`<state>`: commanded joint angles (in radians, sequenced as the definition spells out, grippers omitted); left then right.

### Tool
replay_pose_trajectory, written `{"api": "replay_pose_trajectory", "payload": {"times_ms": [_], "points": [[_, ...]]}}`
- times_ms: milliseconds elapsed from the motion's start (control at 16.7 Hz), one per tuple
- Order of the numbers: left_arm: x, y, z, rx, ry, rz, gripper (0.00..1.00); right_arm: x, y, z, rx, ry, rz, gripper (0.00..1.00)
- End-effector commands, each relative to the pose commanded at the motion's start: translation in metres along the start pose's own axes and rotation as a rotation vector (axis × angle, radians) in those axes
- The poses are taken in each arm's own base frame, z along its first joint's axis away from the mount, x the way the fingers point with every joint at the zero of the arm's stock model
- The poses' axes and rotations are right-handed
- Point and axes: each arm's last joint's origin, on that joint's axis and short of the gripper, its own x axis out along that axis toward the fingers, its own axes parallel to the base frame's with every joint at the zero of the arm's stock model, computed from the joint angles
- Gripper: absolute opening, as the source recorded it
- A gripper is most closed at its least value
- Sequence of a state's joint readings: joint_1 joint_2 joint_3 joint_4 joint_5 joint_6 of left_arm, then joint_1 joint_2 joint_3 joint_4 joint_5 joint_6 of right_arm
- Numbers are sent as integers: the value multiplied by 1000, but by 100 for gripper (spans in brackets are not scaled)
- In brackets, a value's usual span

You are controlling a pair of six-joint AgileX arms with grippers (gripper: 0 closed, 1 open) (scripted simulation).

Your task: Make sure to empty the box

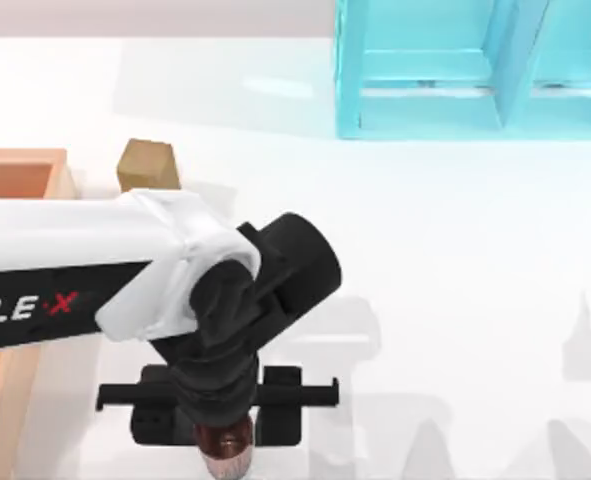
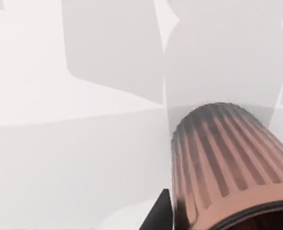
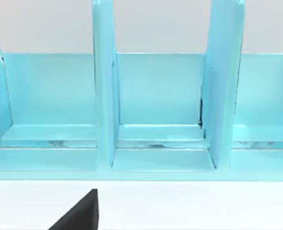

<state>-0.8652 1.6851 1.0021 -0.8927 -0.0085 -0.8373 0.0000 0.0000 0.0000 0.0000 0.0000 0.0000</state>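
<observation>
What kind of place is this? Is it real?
Probably a computer-made robot test table, not a real room: a plain white table, a wooden box, a turquoise shelf, and the left gripper holding a ribbed brown cylinder.

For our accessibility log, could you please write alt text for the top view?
The left arm reaches across the white table, its gripper pointing down at the near edge and holding a ribbed copper-brown cylinder. The box sits at the left edge, a small tan block beside it, and a turquoise shelf frame stands at the far right.
</observation>
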Motion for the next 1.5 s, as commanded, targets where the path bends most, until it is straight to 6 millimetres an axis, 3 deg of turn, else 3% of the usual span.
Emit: {"api": "replay_pose_trajectory", "payload": {"times_ms": [300, 360, 960, 1140, 1500], "points": [[0, 0, 0, 0, 0, 0, 98, 0, 0, 0, 0, 0, 0, 100], [0, 0, 0, 0, 0, 0, 100, 0, 0, 0, 0, 0, 0, 100], [-3, -1, 1, 0, 1, 1, 100, 0, 0, 0, 0, 0, 0, 100], [-23, -4, 2, 0, 4, 4, 100, 0, 0, 0, 0, 0, 0, 100], [-84, -2, 2, 0, 3, 3, 100, 0, 0, 0, 0, 0, 0, 100]]}}
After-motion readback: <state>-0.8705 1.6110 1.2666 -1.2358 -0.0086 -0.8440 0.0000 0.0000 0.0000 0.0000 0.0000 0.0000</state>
